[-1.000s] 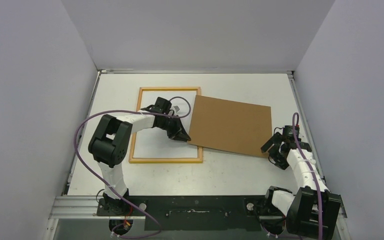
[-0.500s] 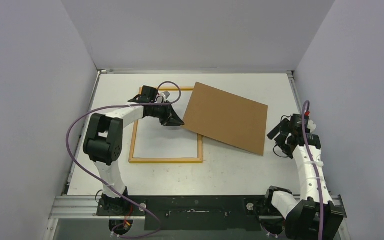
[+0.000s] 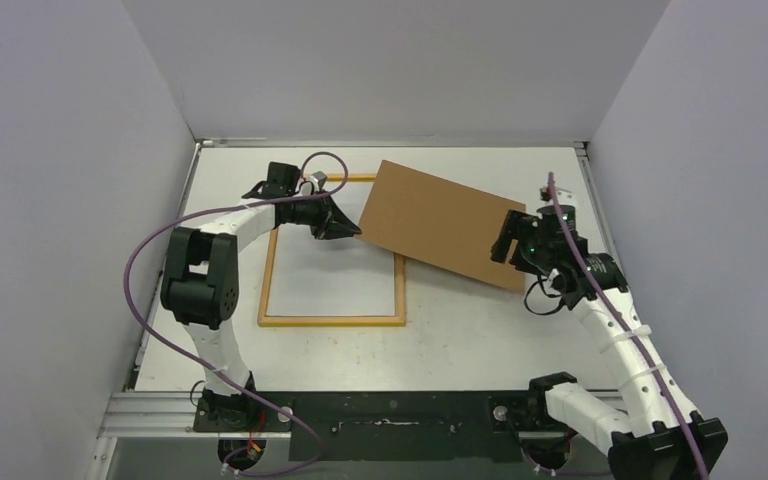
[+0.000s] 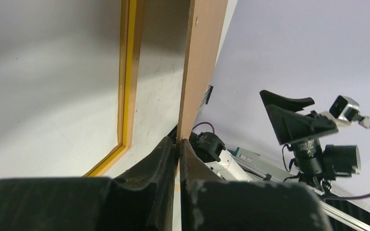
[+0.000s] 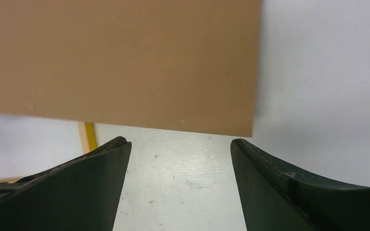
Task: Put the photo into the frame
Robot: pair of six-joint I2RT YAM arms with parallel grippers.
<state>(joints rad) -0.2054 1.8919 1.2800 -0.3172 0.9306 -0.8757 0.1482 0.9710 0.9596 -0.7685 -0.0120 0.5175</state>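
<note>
Top view: thin yellow-orange rectangular frame (image 3: 332, 320) lies flat on the white worktop (image 3: 460, 330), left of centre. A brown rectangular backing board (image 3: 440, 225) overlaps its far right corner. Photo not made out; the white inside the frame may be print or worktop.
Left wrist: left jaws pinching the board's (image 4: 202, 62) thin edge, frame (image 4: 127, 72) alongside.
Right wrist: right jaws spread, empty, board corner (image 5: 125, 57) just ahead.

No text, label, brand, number or sign can be read in any of the views. Nothing legible is shown anywhere.
</note>
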